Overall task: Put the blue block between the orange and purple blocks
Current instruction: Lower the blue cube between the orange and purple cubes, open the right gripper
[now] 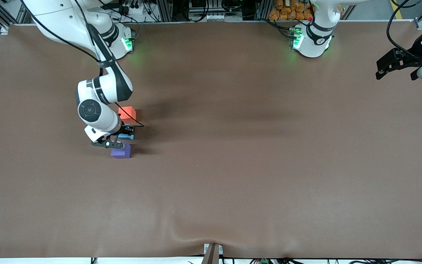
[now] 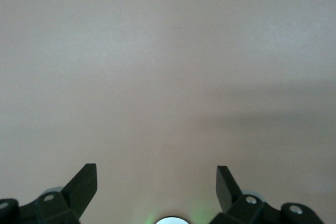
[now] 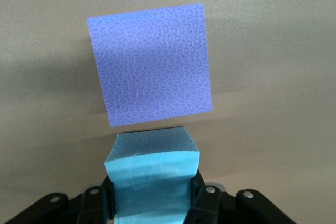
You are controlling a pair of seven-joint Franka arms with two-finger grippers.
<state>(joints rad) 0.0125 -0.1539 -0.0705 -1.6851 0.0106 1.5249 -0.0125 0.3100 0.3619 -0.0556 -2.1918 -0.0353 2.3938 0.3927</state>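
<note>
The blue block is sitting squeezed in the right gripper, between the orange block and the purple block on the brown table. The left gripper is waiting spread wide over the table's left-arm end.

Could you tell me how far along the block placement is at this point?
Done: the right gripper has the blue block squeezed between its fingers. In hand: it holds the block in the gap between the orange block and the purple block; whether it touches the table is unclear. Left: release and withdraw. The left gripper waits open at the table's edge.
</note>
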